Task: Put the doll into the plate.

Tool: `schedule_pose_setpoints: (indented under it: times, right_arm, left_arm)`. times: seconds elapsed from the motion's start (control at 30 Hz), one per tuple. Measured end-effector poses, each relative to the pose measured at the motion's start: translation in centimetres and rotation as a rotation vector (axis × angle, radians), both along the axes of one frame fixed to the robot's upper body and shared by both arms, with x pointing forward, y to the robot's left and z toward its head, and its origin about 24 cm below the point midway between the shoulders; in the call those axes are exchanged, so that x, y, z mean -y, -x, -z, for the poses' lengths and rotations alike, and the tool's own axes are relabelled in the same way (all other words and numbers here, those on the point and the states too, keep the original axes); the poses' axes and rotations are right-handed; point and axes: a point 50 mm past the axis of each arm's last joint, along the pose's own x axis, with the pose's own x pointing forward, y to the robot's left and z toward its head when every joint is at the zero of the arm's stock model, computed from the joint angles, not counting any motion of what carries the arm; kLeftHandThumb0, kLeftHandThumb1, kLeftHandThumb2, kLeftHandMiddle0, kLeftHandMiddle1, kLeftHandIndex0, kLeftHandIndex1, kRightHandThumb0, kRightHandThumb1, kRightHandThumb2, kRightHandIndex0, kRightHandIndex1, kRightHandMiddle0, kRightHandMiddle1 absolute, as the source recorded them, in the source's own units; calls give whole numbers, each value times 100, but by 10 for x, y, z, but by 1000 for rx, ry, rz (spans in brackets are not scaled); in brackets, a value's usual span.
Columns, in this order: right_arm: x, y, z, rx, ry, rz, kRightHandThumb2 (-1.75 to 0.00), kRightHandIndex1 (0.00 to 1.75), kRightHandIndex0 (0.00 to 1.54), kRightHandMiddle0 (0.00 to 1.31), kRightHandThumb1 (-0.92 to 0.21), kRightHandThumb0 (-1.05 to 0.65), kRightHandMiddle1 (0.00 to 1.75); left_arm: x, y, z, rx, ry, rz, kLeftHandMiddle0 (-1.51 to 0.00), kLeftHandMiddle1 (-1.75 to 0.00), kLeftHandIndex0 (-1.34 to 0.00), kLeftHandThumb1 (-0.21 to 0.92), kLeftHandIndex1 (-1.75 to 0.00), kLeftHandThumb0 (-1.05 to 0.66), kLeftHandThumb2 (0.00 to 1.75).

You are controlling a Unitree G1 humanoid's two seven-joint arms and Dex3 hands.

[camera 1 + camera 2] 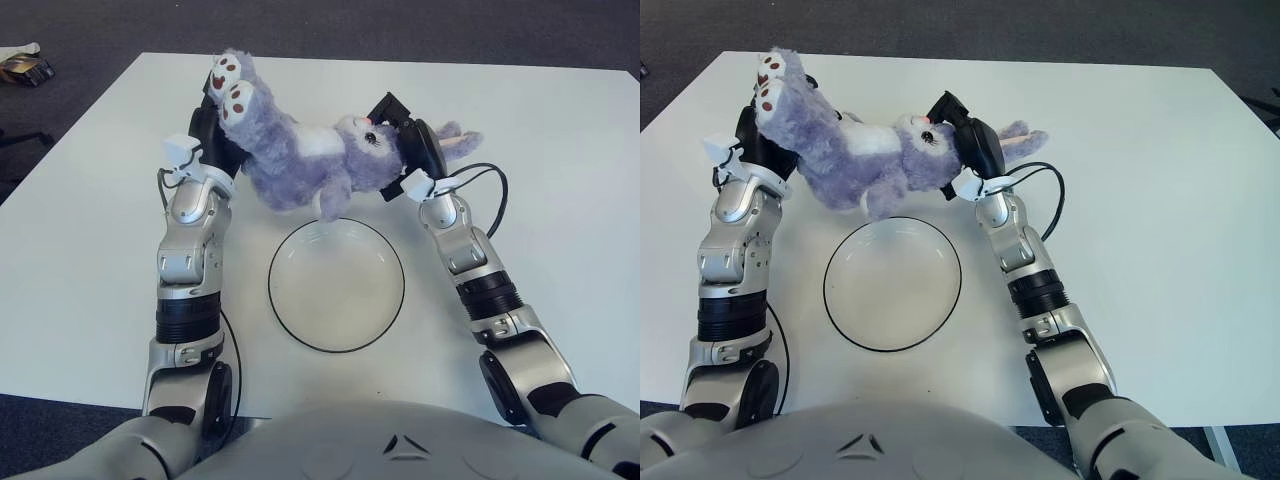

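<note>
Both hands, left hand (212, 135) at the feet and right hand (412, 150) at the head, are clamping the doll (300, 160) aloft just beyond the plate (283, 318). We're advising lowering it level, centred, before releasing together.

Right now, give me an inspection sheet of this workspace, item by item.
Surface: white table, bare around the work area.
Job's things: purple plush doll held lying sideways between both hands, above the far rim of the plate; white plate with dark rim empty, at the table's centre.
Clutter: small dark object on the floor beyond the table's far left corner.
Grippers: left hand presses the doll's leg end; right hand presses its head end.
Cables: black cable loops at the right wrist and along the left forearm.
Surroundings: dark carpet floor.
</note>
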Motion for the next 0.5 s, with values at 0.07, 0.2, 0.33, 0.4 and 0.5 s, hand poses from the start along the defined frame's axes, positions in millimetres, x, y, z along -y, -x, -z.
schedule_pose_setpoints:
  times: [0.07, 0.2, 0.33, 0.4, 0.5]
  right_arm:
    - [0, 2, -3, -3, 4, -9, -166, 168, 87, 62, 0, 0, 175]
    - [0, 7, -9, -4, 4, -21, -166, 169, 86, 61, -1, 0, 175]
    - [1, 11, -12, 11, 14, -5, -164, 169, 85, 60, -2, 0, 175]
    - [2, 14, -14, 14, 21, -1, -163, 168, 85, 60, -2, 0, 175]
    - [3, 20, -16, 13, 26, -2, -164, 168, 86, 60, -2, 0, 175]
  left_arm:
    - [0, 1, -1, 1, 1, -1, -33, -139, -20, 91, -175, -35, 53]
    - [0, 2, -4, 0, 2, -10, -34, -140, -22, 89, -175, -35, 56]
    - [2, 6, -10, 2, -2, -20, -34, -145, -24, 84, -175, -36, 63]
    - [2, 8, -13, 5, -4, -24, -35, -148, -23, 82, -175, -29, 65]
    - [4, 12, -19, 14, -6, -29, -37, -151, -21, 77, -175, -10, 70]
